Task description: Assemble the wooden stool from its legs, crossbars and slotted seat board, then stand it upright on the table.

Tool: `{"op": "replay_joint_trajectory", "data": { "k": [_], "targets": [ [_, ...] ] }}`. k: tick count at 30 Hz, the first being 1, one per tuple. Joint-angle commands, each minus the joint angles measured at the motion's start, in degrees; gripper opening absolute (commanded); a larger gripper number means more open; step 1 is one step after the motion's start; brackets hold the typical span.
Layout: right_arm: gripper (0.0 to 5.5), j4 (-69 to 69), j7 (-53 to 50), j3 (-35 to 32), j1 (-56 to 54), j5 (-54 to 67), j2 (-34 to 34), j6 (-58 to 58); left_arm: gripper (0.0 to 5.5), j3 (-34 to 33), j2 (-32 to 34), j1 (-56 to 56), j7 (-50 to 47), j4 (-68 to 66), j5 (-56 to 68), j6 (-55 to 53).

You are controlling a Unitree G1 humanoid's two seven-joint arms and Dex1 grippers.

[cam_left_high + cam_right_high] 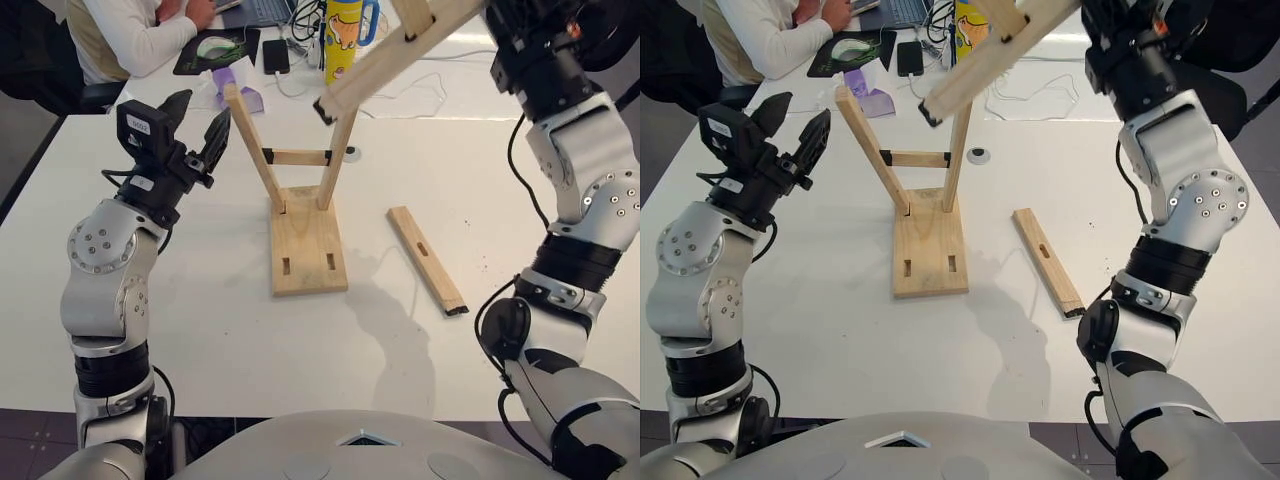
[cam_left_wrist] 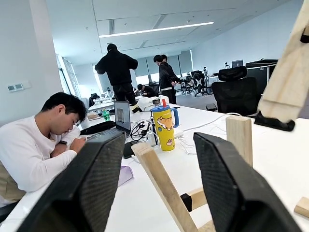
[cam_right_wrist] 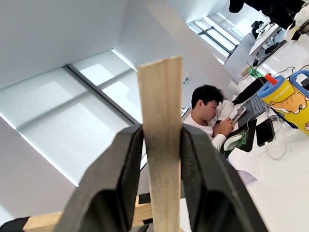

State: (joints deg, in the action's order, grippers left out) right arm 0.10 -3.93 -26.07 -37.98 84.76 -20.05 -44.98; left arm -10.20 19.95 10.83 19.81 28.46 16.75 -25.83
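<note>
Seat board (image 1: pixel 308 250) flat on counter (image 1: pixel 200 320), one leg pair (image 1: pixel 257 150) with crossbar (image 1: pixel 298 157) slotted into its far end. My right tool (image 3: pixel 161 140) clamps the second leg frame (image 1: pixel 400 58) above the board; left tool (image 1: pixel 203 108) gapes empty left of it. Loose slat (image 1: pixel 427 258) lies right of board. I judge it half done.

We find the seat board (image 1: pixel 309 244) flat on the tabletop (image 1: pixel 200 330), two legs (image 1: pixel 255 150) upright in it, a loose bar (image 1: pixel 427 259) to its right.
</note>
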Motion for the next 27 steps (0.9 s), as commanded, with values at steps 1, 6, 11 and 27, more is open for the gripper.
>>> {"op": "replay_joint_trajectory", "data": {
  "k": [1, 6, 11, 27],
  "targets": [
    [1.06, -3.6, -1.3, -0.1, 8.0, 0.0, -0.7, -2.3, 1.96, 0.7, -1.8, -3.5, -2.8, -2.1, -1.4, -0.4],
    [1.06, -10.9, -9.4, 0.3, 17.4, 0.2, 4.0, 0.0, 1.17, 2.7, -1.4, -6.9, -3.4, -4.8, -3.6, -0.1],
    [1.06, -19.1, -20.6, 3.2, 25.0, 1.2, 6.9, 0.3, 0.40, 6.0, -0.2, -8.7, -2.7, -7.2, -6.1, -1.2],
    [1.06, -35.2, -34.6, 8.6, 39.2, 3.8, 10.2, 9.6, 0.00, 9.4, 0.2, -10.4, -1.7, -8.4, -8.1, -3.5]
  ]
}}
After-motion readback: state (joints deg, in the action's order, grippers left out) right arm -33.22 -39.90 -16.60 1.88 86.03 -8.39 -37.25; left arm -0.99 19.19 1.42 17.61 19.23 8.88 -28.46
